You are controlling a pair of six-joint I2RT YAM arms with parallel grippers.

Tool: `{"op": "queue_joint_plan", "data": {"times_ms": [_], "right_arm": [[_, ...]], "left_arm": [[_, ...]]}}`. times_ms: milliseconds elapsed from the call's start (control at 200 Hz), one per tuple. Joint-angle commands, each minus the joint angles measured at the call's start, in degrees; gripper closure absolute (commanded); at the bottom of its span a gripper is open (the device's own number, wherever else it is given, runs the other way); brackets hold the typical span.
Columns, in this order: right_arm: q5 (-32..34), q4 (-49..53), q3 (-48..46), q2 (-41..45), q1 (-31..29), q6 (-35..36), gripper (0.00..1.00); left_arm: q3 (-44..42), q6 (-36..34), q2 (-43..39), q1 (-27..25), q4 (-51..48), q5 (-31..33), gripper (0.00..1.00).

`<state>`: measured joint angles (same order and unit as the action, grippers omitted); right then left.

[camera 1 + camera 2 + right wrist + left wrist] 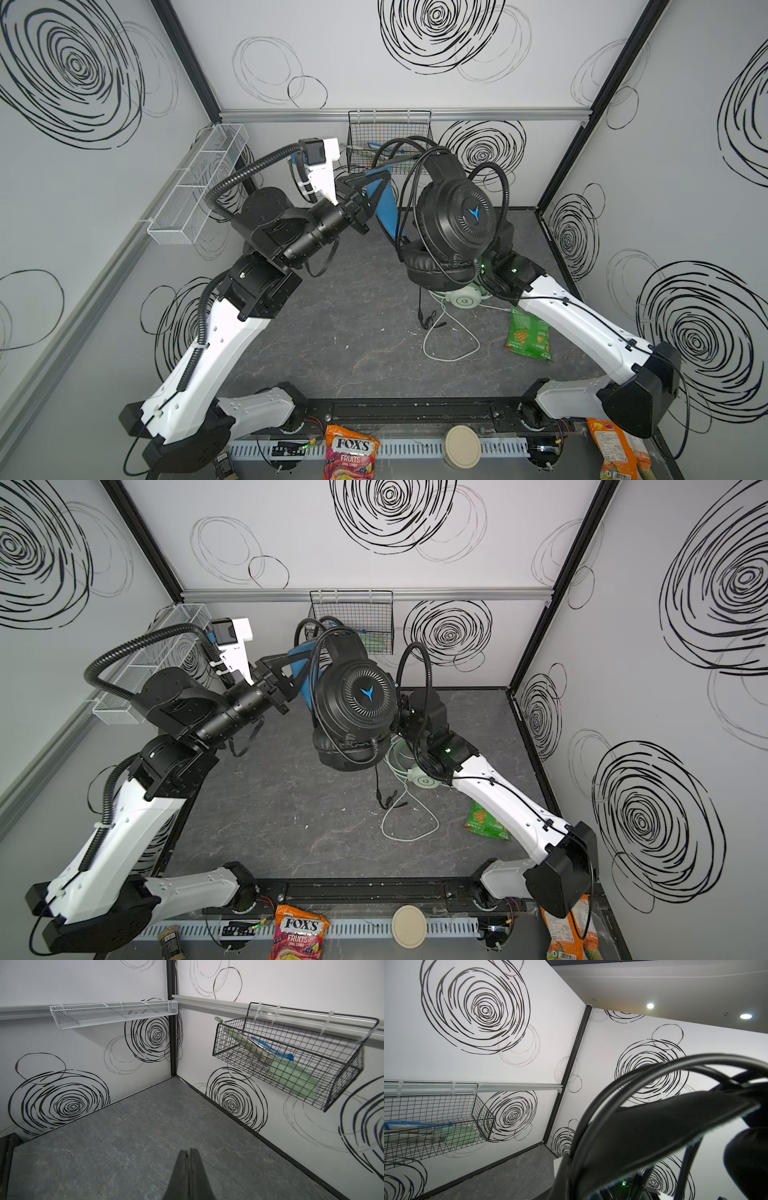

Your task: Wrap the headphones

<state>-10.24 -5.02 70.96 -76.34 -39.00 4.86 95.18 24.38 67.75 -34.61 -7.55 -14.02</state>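
Note:
The black headphones [455, 216] [357, 696] hang in the air over the middle of the table. My left gripper [380, 183] [293, 667] is shut on their blue headband [384, 205]. Their black cable [405, 183] [612, 1088] is looped over the headband, and its plug end [426, 320] dangles just above the table. The headband's dark padding [654, 1136] covers the lower right of the left wrist view. The mint-green headphones [461, 299] [424, 780] lie on the table beneath, with their pale cable [451, 347] loose in front. My right gripper [189, 1153] is shut on nothing; in both top views the earcup hides it.
A black wire basket [388, 137] [291, 1059] holding packets hangs on the back wall. On the left wall is a white mesh shelf [195, 183] [112, 1012]. A green snack bag [528, 336] lies at the right. A candy bag [351, 453], a round lid [461, 446] and an orange bag [619, 453] sit along the front edge.

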Motion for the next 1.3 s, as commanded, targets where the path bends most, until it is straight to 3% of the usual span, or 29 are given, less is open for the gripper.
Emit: {"op": "queue_joint_plan", "data": {"times_ms": [0,155,275,465,725,1061,1296], "right_arm": [[-0.7,-1.1,-1.5,-1.1,0.2,-2.6,1.00],[-3.1,-2.2,-2.6,-1.7,-0.9,-3.9,1.00],[-4.5,-2.9,-2.9,-1.8,-2.5,-3.9,0.91],[-6.9,-3.7,-3.2,-1.7,-3.2,-4.6,0.85],[-8.7,-3.9,-4.6,-1.6,-3.4,-5.5,0.84],[-10.5,-3.8,-9.1,-0.2,-4.0,-7.0,0.85],[-10.2,-0.1,-10.9,0.7,-4.6,-6.0,1.00]], "left_arm": [[2.5,4.9,-1.3,-0.4,11.3,-1.6,1.00],[1.9,7.2,-1.1,-0.4,13.9,0.0,1.00],[2.0,9.4,0.2,-0.4,16.7,2.3,1.00],[3.0,10.5,2.5,-0.5,19.5,4.3,1.00],[4.9,13.2,4.9,0.1,21.9,8.0,1.00],[4.5,15.3,4.8,2.1,17.9,24.1,1.00],[7.0,13.7,6.1,4.0,11.7,35.2,1.00]]}}
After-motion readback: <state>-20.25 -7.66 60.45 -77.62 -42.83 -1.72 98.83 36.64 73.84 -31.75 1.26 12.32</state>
